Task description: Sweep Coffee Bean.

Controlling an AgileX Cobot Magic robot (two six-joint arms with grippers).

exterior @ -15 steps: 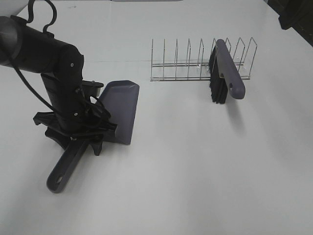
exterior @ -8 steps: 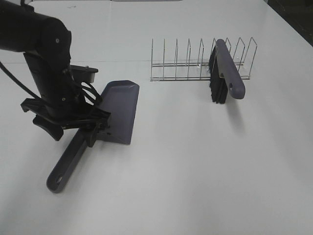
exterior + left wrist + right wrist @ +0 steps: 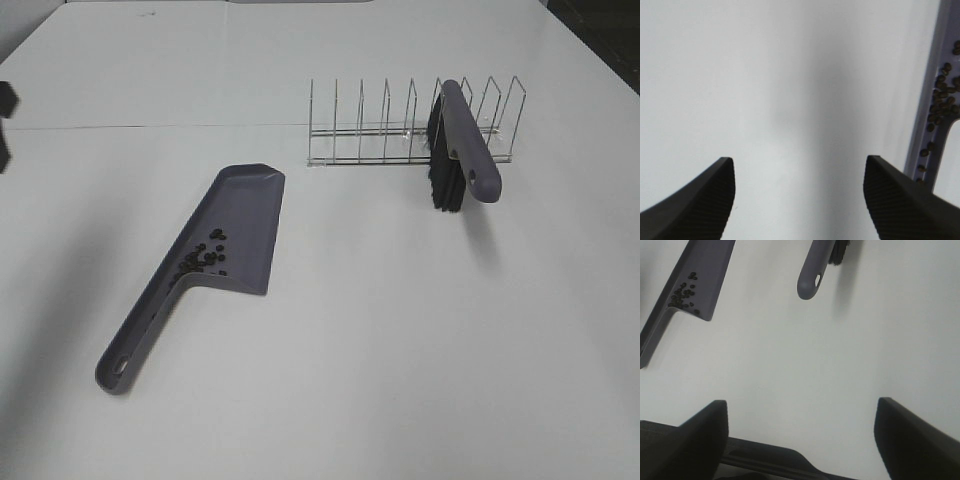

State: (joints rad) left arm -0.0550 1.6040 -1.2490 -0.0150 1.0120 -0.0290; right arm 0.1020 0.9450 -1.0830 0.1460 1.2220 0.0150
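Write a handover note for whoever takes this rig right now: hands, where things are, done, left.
Left hand: open, empty, over bare table beside the dustpan.
Right hand: open, empty, over bare table on the near side of the brush.
Coffee beans: gathered inside the dustpan at the handle end; none visible loose on the table.
Dustpan lies flat on the table, nothing gripping it.
Brush rests against the wire rack, bristles down.
Done: beans appear swept in and both tools set down.
Left: probably nothing beyond emptying the pan, if that is wanted.
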